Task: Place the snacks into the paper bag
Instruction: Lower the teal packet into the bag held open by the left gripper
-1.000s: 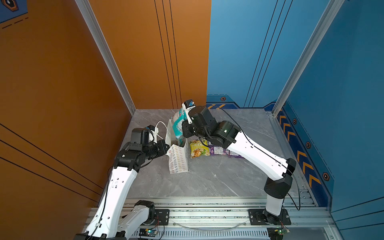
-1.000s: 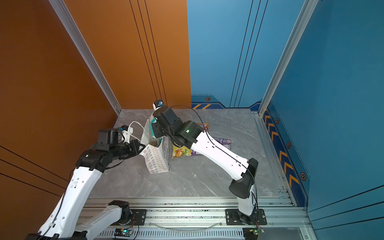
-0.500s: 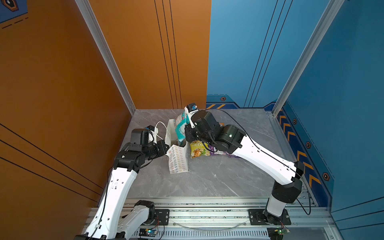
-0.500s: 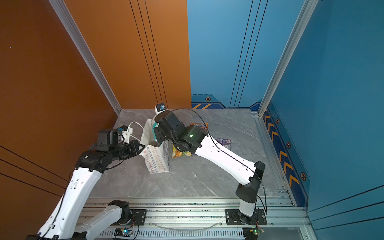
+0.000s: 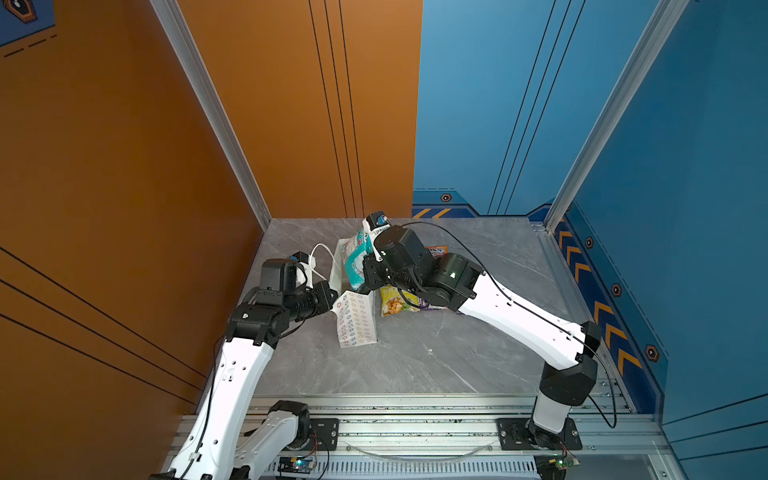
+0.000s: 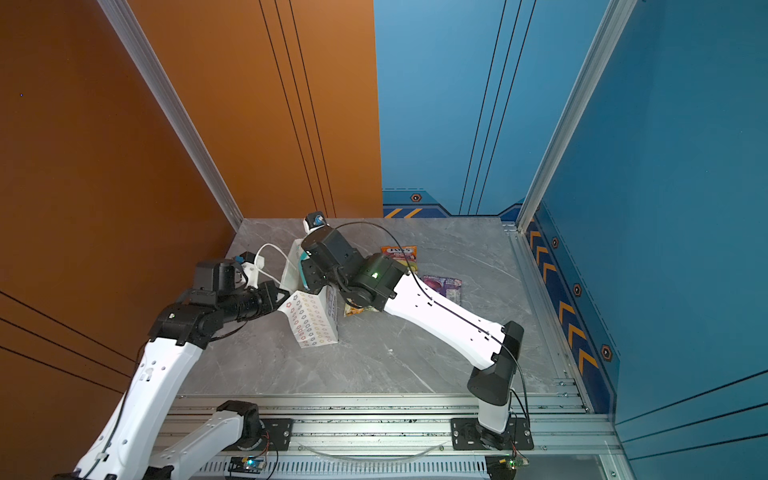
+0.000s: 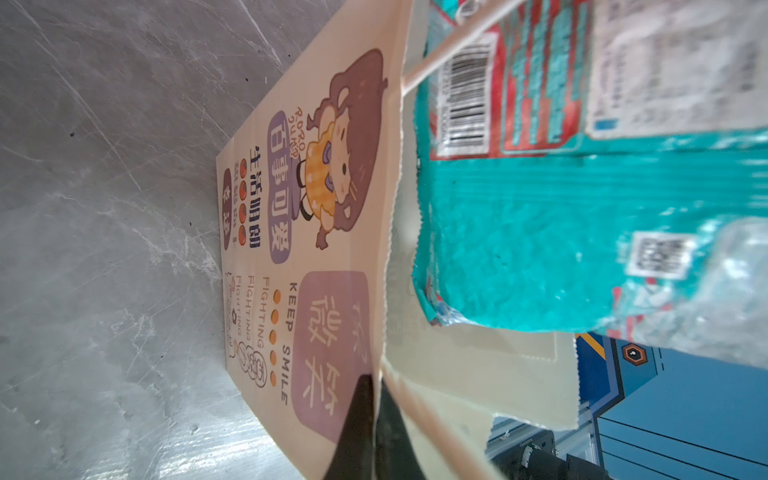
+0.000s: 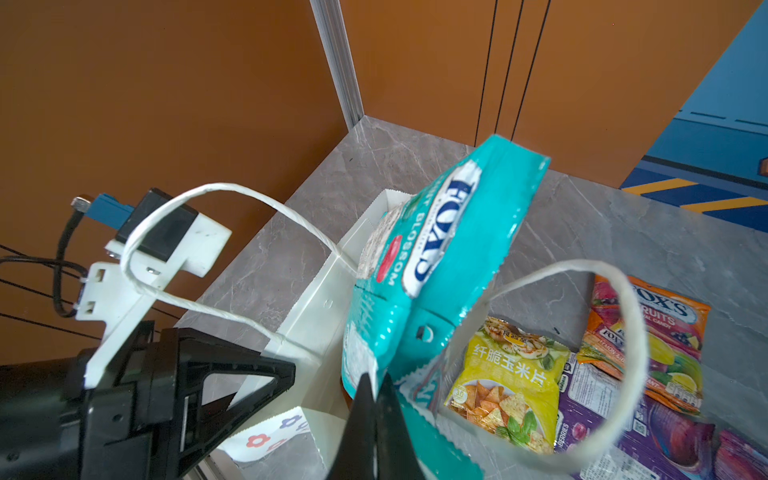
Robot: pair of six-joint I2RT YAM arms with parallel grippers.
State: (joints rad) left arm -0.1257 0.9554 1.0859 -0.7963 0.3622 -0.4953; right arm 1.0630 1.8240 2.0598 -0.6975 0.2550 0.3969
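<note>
1. Since a second ago the right arm has swung its teal crinkly plastic snack packet lower, over the mouth of the tall white paper bag.
2. The right gripper is clamped on that packet's edge.
3. The left gripper pinches the bag's rim.
4. Yellow, purple and orange packets lie on the grey marble tabletop.

paper bag: white, upright, mouth open | teal FOX'S pkt: tilted over bag mouth | yellow, purple, orange pkts: flat on tabletop beside bag
</note>
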